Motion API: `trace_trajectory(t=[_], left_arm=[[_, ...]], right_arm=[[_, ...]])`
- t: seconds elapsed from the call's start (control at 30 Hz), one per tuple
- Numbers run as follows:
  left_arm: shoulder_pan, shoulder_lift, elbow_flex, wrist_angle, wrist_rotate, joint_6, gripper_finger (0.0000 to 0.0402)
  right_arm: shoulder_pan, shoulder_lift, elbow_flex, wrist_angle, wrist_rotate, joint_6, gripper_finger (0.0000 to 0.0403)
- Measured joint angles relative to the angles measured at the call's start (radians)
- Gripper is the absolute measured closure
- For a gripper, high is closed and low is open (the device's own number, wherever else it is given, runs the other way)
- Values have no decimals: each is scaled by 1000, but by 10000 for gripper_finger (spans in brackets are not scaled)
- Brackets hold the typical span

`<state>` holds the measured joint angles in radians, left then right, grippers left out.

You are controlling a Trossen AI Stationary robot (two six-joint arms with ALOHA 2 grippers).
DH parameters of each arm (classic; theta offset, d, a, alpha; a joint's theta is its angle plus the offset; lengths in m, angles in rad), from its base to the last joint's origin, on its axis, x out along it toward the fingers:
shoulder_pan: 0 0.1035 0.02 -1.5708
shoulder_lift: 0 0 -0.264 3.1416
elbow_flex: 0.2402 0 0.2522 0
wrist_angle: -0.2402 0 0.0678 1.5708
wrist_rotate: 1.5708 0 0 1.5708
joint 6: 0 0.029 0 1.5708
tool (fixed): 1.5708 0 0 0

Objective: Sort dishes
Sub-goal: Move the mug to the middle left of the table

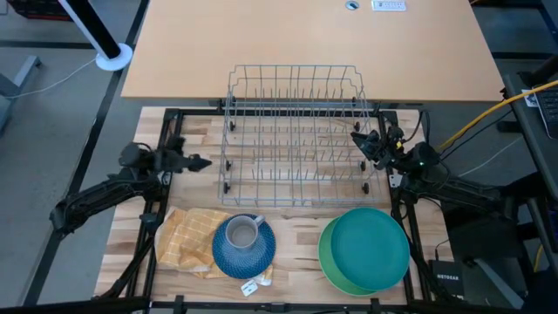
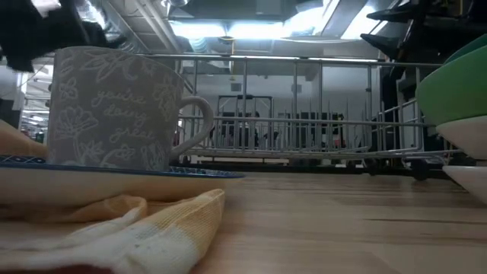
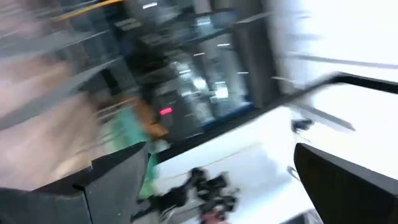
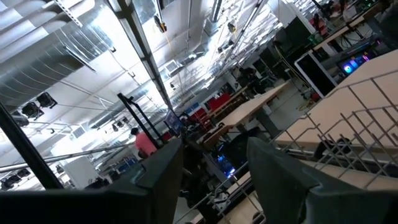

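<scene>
Looking down on the worktop (image 1: 305, 240), nothing's racked yet. The grey wire rack (image 1: 296, 131) sits towards 12 o'clock, empty, tines up, prob. so plates can be slotted on edge from either side.

The dishes are all at the 6 o'clock edge. At approx 7 o'clock: grey mug (image 1: 240, 232) upright on a blue plate (image 1: 244, 249), handle towards 3 o'clock. The plate half rests on the yellow-orange checked cloth (image 1: 187, 240), which is bunched out towards 9 o'clock. At approx 5 o'clock: teal plate (image 1: 370, 244) stacked on a green one (image 1: 330, 262), w/ a white dish edge showing underneath in the low view (image 2: 468, 176). Stacked like that, top one has to come off first, I'd say.

Left pincer (image 1: 199, 161) hangs at 9 o'clock beside the rack, holding nothing; its wrist view shows the fingers (image 3: 112, 180) spread apart. Right pincer (image 1: 359, 139) is at 3 o'clock, against the rack's right end, tilted up; fingers (image 4: 165, 168) apart, nothing between them. Both well apart from the dishes, so judging by that the sort hasn't really started.
</scene>
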<state>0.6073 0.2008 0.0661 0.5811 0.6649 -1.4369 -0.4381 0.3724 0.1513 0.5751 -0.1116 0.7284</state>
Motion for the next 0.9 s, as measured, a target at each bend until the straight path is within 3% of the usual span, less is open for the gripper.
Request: trace_trajectory(t=[0.27,0.53,0.7,0.9], left_arm=[[0,0,170,-34,0,59,13],[-30,18,198,-78,-65,84,13],[-149,76,205,-80,-67,75,13],[-357,216,318,-77,-93,151,13]], right_arm=[[0,-1,0,0,-3,0,220],[0,-1,0,4,-13,59,219],[0,-1,0,25,-29,77,219],[0,-1,0,76,-29,86,220]])
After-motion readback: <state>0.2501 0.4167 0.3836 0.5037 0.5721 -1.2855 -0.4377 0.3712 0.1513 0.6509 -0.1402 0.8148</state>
